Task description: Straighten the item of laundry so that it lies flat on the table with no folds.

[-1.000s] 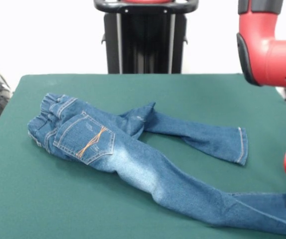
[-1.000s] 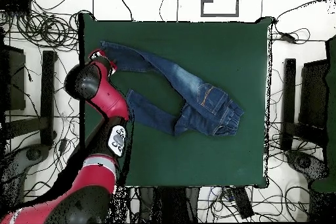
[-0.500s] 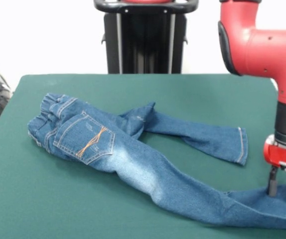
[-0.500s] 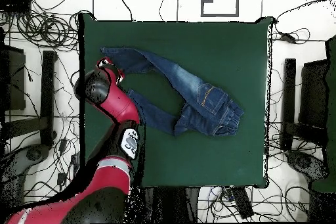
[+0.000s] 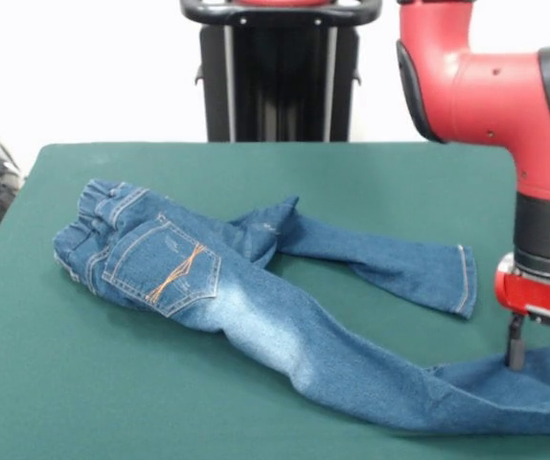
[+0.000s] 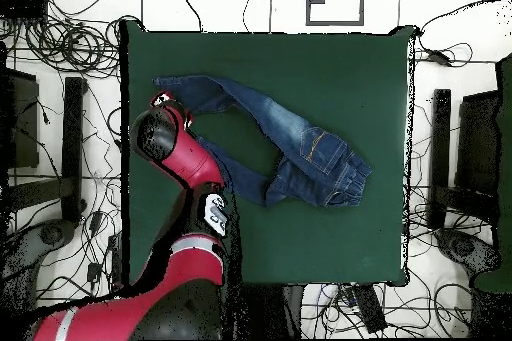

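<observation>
Jeans (image 5: 256, 297) lie on the green counter (image 5: 371, 182), waistband bunched, one leg folded across beneath the seat (back pocket up). The claw (image 5: 541, 353) stands at the longer leg's hem, two fingers (image 5: 515, 347) apart, straddling a raised fold of denim.

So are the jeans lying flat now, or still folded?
Still folded. The jeans are bunched at the waistband, the crotch is creased, and the legs bend apart; the gripper is at one hem.
</observation>
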You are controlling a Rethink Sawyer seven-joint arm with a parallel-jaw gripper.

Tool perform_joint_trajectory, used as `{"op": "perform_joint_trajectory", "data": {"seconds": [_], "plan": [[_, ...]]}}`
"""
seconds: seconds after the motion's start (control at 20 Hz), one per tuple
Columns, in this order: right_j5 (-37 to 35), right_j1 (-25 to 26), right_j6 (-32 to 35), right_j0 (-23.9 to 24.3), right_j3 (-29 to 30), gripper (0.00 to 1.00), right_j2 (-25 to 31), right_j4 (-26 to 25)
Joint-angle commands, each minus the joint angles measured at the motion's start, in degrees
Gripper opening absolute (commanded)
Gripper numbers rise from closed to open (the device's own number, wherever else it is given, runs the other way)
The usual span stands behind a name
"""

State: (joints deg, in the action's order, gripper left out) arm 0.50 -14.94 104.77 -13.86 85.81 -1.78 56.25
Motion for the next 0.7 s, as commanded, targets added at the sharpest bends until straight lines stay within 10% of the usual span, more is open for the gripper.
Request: {"op": "perform_joint_trajectory", "data": {"seconds": [0.05,0.7], "plan": [[1.1,1.4,14.4,2.7,11.8,1.0,11.2,-5.0],[-19.5,0.7,23.3,-8.9,1.9,1.0,-8.5,-1.1]]}}
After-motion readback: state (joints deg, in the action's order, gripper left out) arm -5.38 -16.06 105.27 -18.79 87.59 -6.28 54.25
